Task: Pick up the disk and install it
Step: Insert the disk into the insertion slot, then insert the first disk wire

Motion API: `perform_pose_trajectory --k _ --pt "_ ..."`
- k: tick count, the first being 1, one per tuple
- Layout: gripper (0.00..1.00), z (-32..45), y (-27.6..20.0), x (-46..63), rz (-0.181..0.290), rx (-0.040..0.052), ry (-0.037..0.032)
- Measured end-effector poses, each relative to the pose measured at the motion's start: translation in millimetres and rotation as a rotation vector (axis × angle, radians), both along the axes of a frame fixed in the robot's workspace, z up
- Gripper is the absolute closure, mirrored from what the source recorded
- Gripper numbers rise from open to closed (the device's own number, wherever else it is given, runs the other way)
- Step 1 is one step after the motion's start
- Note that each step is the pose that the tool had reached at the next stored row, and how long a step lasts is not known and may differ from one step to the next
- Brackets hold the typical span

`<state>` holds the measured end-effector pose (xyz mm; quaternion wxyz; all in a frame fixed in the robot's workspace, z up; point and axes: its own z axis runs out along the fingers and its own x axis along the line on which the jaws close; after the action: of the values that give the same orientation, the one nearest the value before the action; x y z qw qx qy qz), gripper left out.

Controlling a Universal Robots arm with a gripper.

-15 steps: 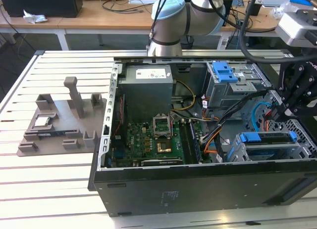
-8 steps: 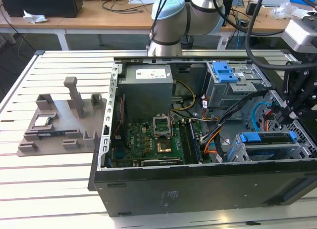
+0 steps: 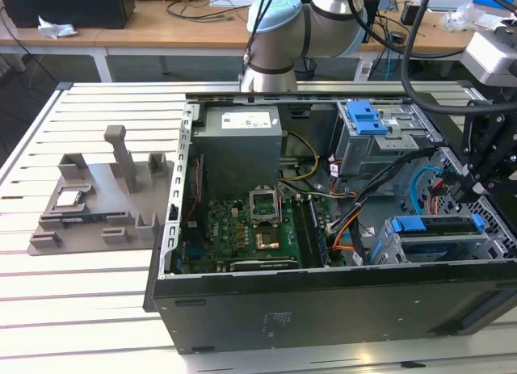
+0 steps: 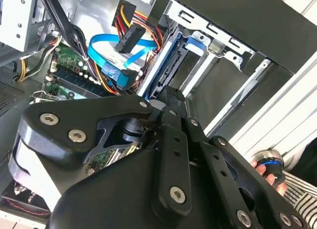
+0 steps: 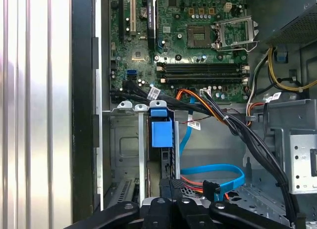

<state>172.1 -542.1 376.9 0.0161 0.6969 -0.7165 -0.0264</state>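
I am holding the gripper (image 4: 173, 98) right by the disk (image 3: 436, 227), standing on edge to fit its drive cage (image 3: 386, 243); jaws open or closed, I cannot tell.

Disk (image 3: 436, 226) in drive cage (image 3: 388, 249) inside case (image 3: 323, 301), exterior view's right; fixture (image 3: 89, 188) outside, exterior view's left

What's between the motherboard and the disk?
A bundle of black and orange cables runs between the motherboard and the disk; the exterior view shows it.
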Motion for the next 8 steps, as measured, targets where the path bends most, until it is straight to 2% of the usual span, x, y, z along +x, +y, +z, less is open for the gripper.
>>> perform_pose_trajectory --k 7,8 --pt "0.89 0.0 0.0 0.1 0.000 0.0000 0.0000" --pt "0.71 0.0 0.0 0.1 0.000 0.0000 0.0000"
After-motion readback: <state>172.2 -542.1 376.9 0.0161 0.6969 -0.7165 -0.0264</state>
